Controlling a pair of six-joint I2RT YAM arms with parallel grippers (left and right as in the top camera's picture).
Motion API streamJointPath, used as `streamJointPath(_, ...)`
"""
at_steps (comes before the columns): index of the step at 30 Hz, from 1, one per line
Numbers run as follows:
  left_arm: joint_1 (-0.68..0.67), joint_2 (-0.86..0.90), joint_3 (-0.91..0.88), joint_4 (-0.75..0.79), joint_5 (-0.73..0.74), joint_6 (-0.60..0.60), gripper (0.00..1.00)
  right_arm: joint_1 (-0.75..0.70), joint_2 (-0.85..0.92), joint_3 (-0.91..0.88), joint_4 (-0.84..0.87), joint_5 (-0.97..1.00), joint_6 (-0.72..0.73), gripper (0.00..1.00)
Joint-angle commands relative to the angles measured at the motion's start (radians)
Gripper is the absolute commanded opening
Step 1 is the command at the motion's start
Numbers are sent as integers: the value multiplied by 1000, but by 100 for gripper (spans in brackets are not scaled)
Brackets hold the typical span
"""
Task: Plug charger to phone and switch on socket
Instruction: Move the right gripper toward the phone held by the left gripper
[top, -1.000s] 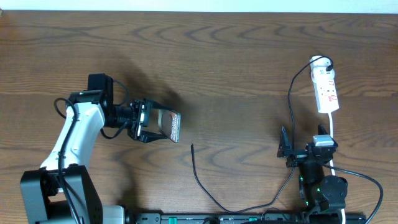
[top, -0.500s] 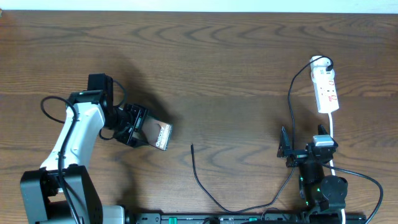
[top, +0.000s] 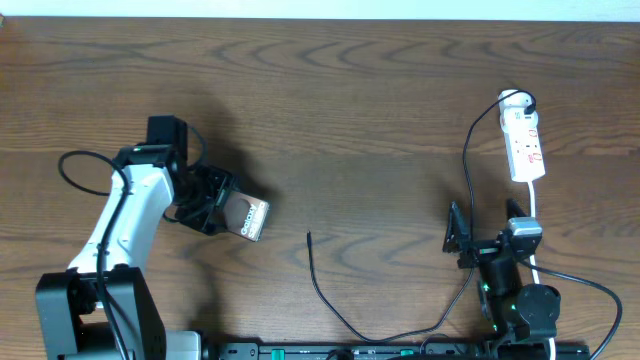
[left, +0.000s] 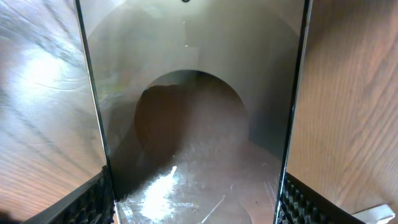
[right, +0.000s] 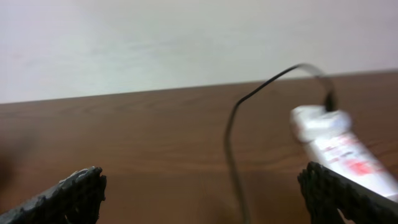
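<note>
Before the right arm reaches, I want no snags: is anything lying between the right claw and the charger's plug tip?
Nothing visible. Only bare table separates the right claw from the plug tip. The cable itself runs close beside that claw; the phone is beyond the tip, in the left claw.

Wooden table (top: 380, 90) bears the socket (top: 525, 145) (far right) and the charger (top: 309, 245)

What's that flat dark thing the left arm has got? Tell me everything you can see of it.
The phone is a flat, glossy, dark rectangle with white lettering at its outer end, and it reflects light like glass. The left claw grips it by its long edges, slanted over the wooden table. Whether it touches the wood is unclear.
</note>
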Motion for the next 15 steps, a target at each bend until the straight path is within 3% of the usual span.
streamJointPath(1,-42,-30,3,21,-6,-69,7,0,-3,15,-31,-150,185,99)
streamJointPath(7,-100,-30,3,65,-6,-111,8,0,98,127,-72,-230,217,99)
streamJointPath(15,-110,-30,3,69,-6,-157,7,0,515,425,-193,-418,214,99)
